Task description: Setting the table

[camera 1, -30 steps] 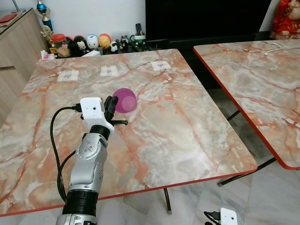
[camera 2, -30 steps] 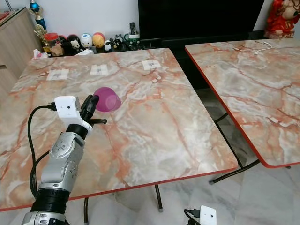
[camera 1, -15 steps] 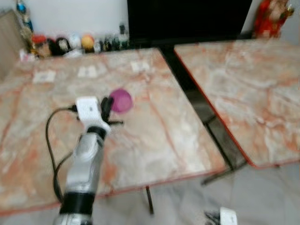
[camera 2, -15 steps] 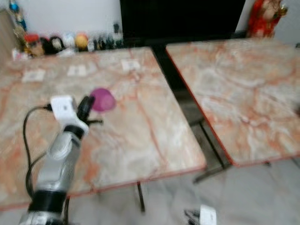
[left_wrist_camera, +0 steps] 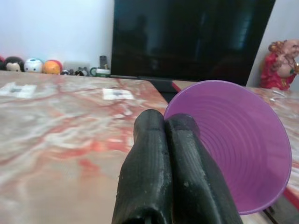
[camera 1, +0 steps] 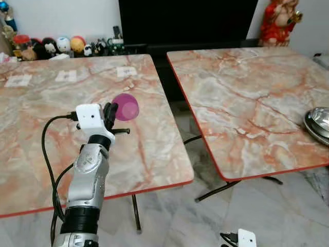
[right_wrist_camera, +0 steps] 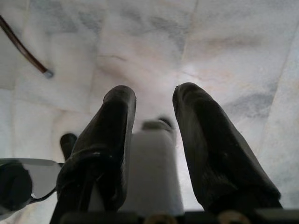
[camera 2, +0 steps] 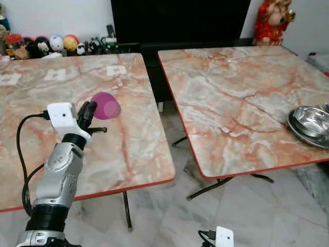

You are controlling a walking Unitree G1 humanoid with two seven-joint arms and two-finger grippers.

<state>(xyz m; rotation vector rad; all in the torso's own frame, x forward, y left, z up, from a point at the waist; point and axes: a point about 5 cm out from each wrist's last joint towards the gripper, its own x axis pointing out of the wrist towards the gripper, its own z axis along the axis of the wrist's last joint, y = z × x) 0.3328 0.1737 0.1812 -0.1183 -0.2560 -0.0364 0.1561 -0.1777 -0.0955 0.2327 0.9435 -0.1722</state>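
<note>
The left gripper (camera 1: 109, 110) pinches the purple cup's (camera 1: 125, 106) rim above the left table (camera 1: 154, 154), and that thin hold could slip, dropping it

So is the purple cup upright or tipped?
Tipped: the left pincer pinches the purple cup by its rim, mouth facing sideways.

My left arm (camera 1: 90, 175) reaches up over the near table (camera 1: 31, 154). My left gripper (left_wrist_camera: 166, 122) has its two black fingers pressed together on the purple cup (left_wrist_camera: 238, 154). My right gripper (right_wrist_camera: 152, 100) hangs low beside that table, fingers spread apart.
</note>
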